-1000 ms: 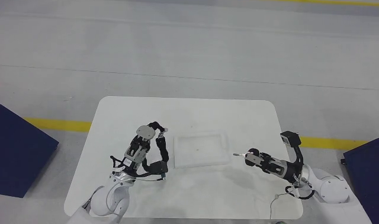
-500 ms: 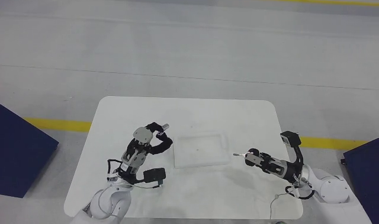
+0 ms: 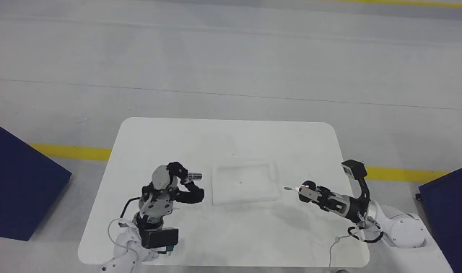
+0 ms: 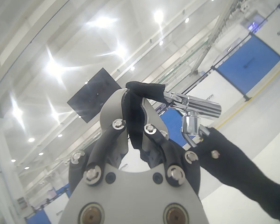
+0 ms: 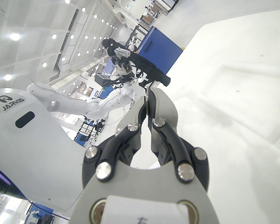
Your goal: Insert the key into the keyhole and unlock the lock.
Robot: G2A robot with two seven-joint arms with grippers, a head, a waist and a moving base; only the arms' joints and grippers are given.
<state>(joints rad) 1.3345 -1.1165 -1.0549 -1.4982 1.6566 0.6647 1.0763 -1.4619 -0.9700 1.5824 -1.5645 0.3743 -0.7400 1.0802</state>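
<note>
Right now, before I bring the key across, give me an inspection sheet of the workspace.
Surface: white table, rounded corners.
Job's things: lock with chrome cylinder, held up off the table; key pointing toward it, well apart.
Clutter: shallow white tray between the arms.
Grippers: left gripper shut on lock; right gripper shut on key.
Cables: lock's black cable loops beside the left gripper.
Surroundings: grey floor, yellow lines, blue panels either side.
</note>
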